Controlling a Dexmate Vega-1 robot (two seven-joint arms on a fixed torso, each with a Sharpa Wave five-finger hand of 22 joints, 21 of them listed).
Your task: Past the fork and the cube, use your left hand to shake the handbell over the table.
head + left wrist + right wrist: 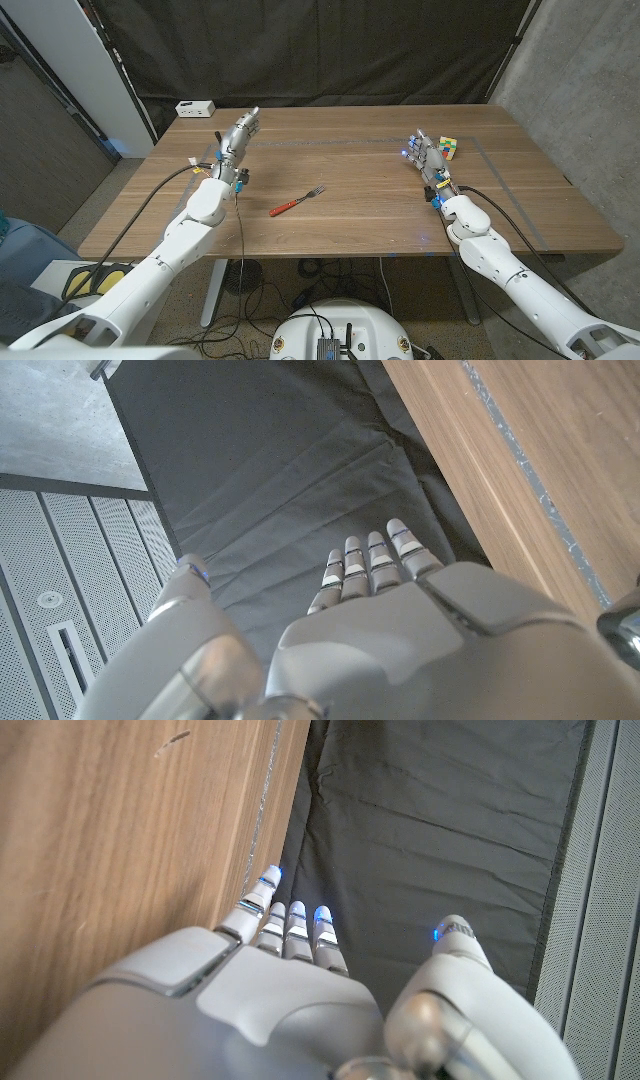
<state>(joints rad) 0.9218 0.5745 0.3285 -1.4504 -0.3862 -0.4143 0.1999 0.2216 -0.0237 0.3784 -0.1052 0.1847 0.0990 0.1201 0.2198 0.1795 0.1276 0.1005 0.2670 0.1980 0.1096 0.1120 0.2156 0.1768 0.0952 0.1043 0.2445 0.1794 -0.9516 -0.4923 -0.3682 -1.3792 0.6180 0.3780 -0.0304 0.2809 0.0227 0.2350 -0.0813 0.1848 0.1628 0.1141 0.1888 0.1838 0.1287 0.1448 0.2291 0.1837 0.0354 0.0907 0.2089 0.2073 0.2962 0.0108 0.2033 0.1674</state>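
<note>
My left hand (pixel 238 135) is raised over the far left part of the counter (pixel 360 215). Its fingers (pixel 372 563) are stretched out straight and close together with the thumb apart, and they hold nothing. The dark curtain (pixel 300 480) hangs beyond them.

The handbell (pixel 243 179) is mostly hidden. I see only a small dark shape on the wood just beside my left wrist, and a curve of shiny metal (pixel 622 632) at the edge of the left wrist view. I cannot tell more of its form, and my hand is not touching it.

The fork (pixel 298 200) lies flat near the middle of the counter, with a red handle and steel tines pointing toward the far right. The colour-puzzle cube (pixel 449 148) sits just beside my right hand (pixel 428 157), on its outer side. That hand is open too, fingers (pixel 296 930) straight and empty, tips lit blue.

A white box (pixel 196 108) sits at the far left corner.
</note>
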